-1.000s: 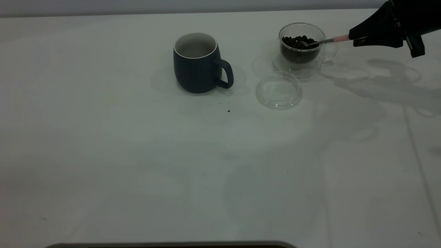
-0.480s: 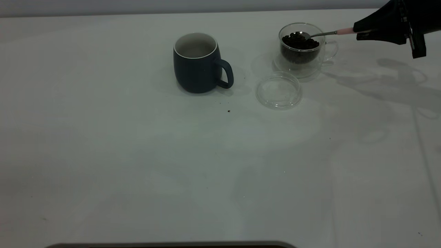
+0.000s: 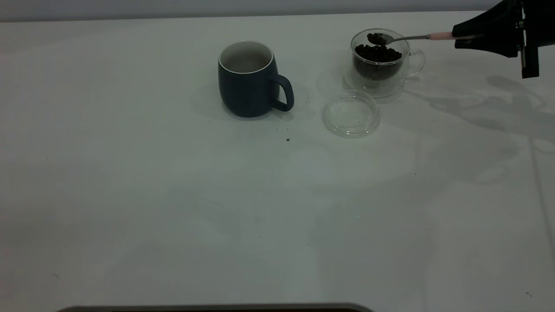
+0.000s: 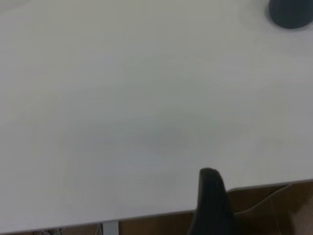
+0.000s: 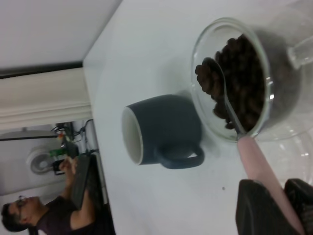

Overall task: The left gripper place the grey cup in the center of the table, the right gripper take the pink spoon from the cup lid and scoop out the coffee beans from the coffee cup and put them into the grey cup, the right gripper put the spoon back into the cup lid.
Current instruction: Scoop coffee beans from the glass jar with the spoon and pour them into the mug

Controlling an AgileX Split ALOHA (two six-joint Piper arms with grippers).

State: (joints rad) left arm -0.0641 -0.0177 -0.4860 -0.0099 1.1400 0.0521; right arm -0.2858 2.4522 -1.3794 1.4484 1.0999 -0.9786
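Lab or office-type test room, not a home kitchen. A large plain white table [image 3: 173, 208] with rounded corners is used as the bench; only a few staged items are set out on it. In the right wrist view, a pale wall [image 5: 49, 29] with a white ledge or trim [image 5: 44, 100] is seen past the table edge. Beyond that, a seated person with glasses [image 5: 34, 218] is seen at a dark desk [image 5: 80, 181], with cables [image 5: 73, 129] and a round white device [image 5: 41, 159], possibly a fan, nearby. In the left wrist view, brown flooring or board [image 4: 274, 205] is visible below the table edge.
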